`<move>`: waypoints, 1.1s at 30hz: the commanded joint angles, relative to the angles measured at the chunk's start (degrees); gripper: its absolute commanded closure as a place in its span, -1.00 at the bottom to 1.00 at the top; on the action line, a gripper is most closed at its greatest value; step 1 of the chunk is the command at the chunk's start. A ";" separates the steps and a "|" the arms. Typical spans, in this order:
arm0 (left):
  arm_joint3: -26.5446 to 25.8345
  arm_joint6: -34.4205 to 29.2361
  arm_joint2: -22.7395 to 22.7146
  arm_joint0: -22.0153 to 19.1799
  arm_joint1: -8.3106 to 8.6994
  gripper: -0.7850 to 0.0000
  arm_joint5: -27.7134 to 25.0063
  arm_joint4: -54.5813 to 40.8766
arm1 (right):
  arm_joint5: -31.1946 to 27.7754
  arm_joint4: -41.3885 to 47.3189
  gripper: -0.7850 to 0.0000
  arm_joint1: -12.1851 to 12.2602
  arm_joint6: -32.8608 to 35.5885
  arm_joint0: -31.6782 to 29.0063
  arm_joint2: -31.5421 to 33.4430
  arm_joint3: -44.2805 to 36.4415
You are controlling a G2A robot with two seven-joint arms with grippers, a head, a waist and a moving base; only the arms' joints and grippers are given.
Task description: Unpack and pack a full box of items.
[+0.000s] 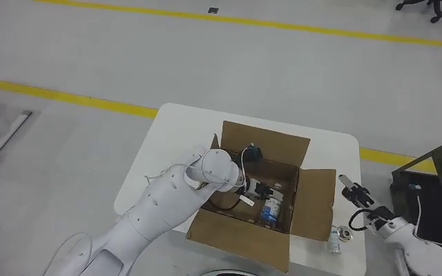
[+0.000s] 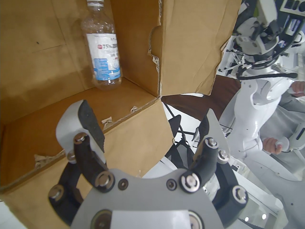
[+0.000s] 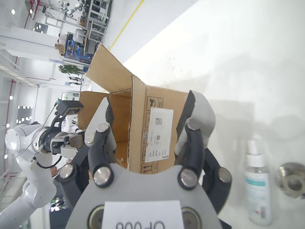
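1. spray bottle + metal fitting: near-right edge of table, side by side, outside the box. Prob. set out there as unpacked stock.
2. My right gripper: jaws wide, empty, right of the box's right flap, just beyond item 1. I judge it's reaching to grasp something near item 1.
3. box: table centre, flaps spread for access.
4. My left gripper: above the box's opening, jaws wide, nothing between them, aimed toward item 5, but moving away, leaving it in the box.
5. clear bottle: in box, against a wall, near-right part. The one item I can make out inside.
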 commanded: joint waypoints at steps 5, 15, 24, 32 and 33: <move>-10.01 -2.81 -6.81 2.61 3.10 -1.00 3.97 6.09 | -2.67 -12.76 0.87 0.60 -1.68 -2.07 5.06 -2.76; -21.18 -6.92 -18.81 9.75 9.07 -1.00 4.02 19.08 | -3.46 -33.66 1.00 1.21 2.60 -5.65 3.87 -6.17; -24.13 -7.72 -21.64 13.71 11.61 -1.00 3.23 20.36 | -1.00 -40.85 1.00 1.46 7.57 -2.73 -1.48 -1.13; -24.13 -7.72 -21.64 13.71 11.61 -1.00 3.23 20.36 | -1.00 -40.85 1.00 1.46 7.57 -2.73 -1.48 -1.13; -24.13 -7.72 -21.64 13.71 11.61 -1.00 3.23 20.36 | -1.00 -40.85 1.00 1.46 7.57 -2.73 -1.48 -1.13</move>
